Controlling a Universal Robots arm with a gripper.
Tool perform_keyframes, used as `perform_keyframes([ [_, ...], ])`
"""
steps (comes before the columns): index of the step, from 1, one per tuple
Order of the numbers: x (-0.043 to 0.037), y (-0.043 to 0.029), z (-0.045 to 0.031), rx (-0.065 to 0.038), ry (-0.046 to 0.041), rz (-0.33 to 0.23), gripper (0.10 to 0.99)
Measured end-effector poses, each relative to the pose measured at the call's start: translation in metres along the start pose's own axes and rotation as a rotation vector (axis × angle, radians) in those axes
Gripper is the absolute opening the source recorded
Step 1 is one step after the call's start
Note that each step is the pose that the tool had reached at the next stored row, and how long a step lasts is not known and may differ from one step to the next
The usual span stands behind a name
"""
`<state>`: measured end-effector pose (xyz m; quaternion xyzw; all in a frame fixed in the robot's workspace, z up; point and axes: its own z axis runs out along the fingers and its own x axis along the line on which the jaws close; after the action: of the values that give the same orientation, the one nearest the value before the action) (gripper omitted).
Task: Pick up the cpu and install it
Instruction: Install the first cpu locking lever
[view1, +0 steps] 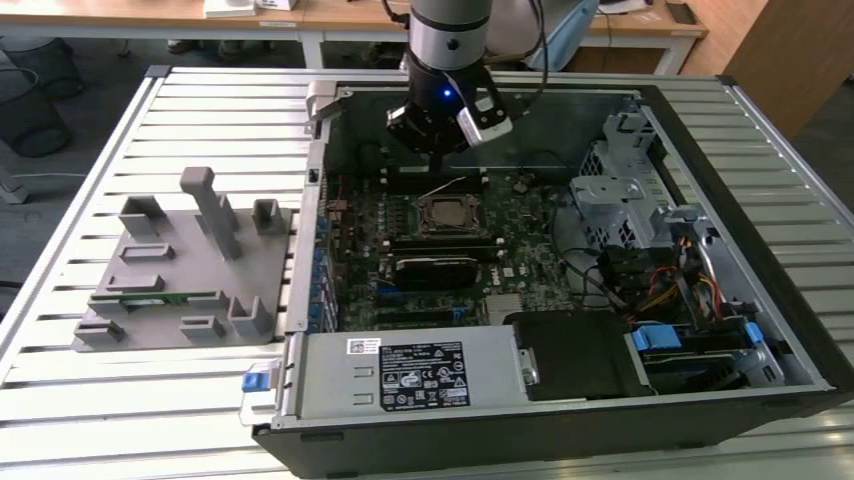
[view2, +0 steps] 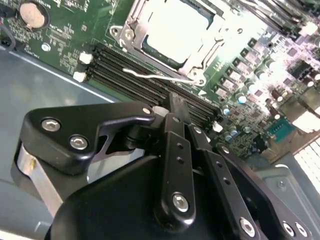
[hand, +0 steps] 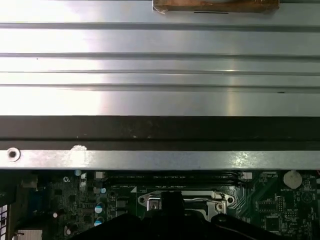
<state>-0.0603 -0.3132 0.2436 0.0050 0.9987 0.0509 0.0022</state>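
The cpu (view1: 443, 212) was a small flat square chip with a silvery-grey metal top. In the exterior view it lay flat and level inside the square metal-framed socket (view1: 467, 213) near the middle of the green motherboard (view1: 534, 250), within the open computer case (view1: 774, 300). In the second wrist view the cpu (view2: 175, 27) appeared very bright, its top washed pale by glare, seated square within the socket frame (view2: 131, 31), whose load plate lay flat around it. A thin wire lever (view2: 150, 76) ran just beside the socket's edge.
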Motion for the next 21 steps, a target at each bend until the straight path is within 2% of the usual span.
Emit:
perform_keyframes([
  [10,-0.0078,-0.0007,0.0073,0.001,0.0001,-0.002,0.114],
  [15,-0.0096,-0.0009,0.0096,0.001,0.0043,-0.044,0.114],
  [21,-0.0112,-0.0011,0.012,0.0,0.0046,-0.046,0.114],
])
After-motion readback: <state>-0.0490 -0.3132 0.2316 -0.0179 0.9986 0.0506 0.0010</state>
